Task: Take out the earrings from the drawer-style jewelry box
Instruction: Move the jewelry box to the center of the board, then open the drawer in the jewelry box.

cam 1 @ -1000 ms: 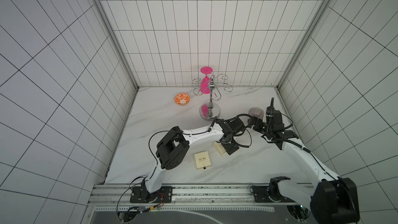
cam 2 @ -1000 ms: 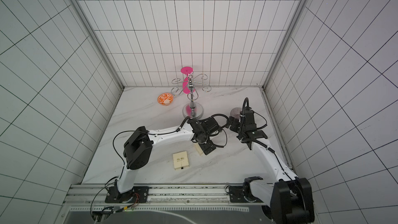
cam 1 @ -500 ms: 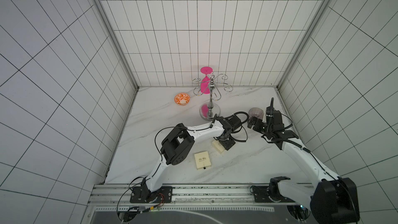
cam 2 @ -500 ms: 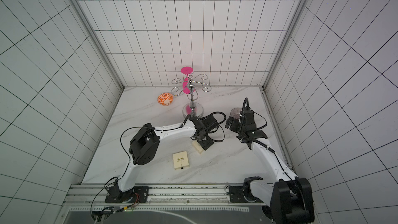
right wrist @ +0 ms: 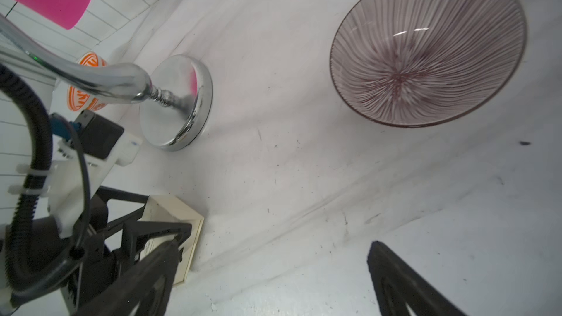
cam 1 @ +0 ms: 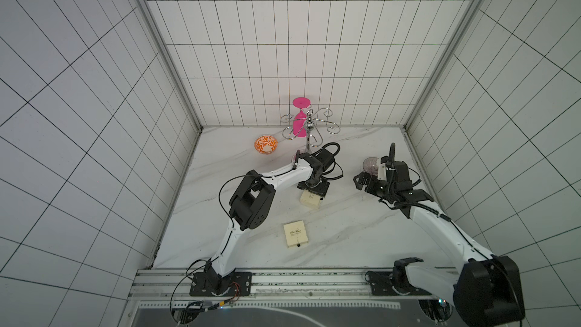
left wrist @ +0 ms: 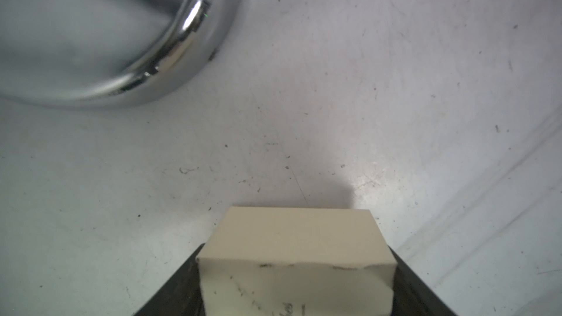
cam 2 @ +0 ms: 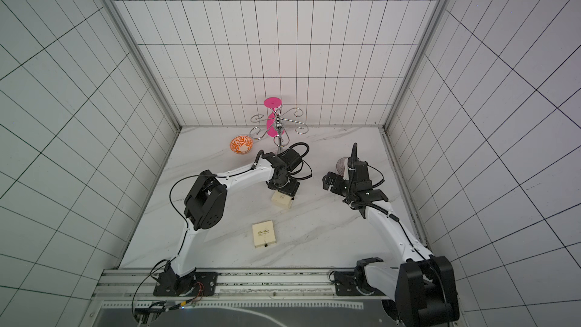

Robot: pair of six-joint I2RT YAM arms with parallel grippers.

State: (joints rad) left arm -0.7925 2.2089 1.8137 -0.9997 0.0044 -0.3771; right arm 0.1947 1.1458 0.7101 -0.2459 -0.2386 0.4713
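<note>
- Since a second ago the left gripper (cam 1: 313, 191) has drawn in toward the chrome stand (cam 1: 308, 143) and narrowed. The cream box beneath it has shifted a little toward the stand's base. The right arm has shifted a little toward the stand.
- The left gripper is clamped on that gripped jewelry box (left wrist: 295, 238). In the left wrist view its dark fingers (left wrist: 176, 290) press against both side walls with no gap showing.
- The gripped jewelry box lies just in front of the stand's round base, on the robot's side of it.
- The second jewelry box (cam 1: 296, 234) lies flat on the table (cam 1: 345, 231), well apart from the stand and farther toward the robot. Its black pull tab (cam 1: 297, 246) faces away from the stand.
- The earrings cannot be made out in any view, and neither box shows its inside.
- The right gripper (cam 1: 357, 182) hovers to the right of the stand with its jaws spread wide and nothing between them.
- A ribbed glass bowl (right wrist: 425, 47) stands right of the stand, just beyond the right gripper.
- An orange bowl (cam 1: 266, 145) sits left of the stand, and a pink glass (cam 1: 299, 121) hangs from its arms.
</note>
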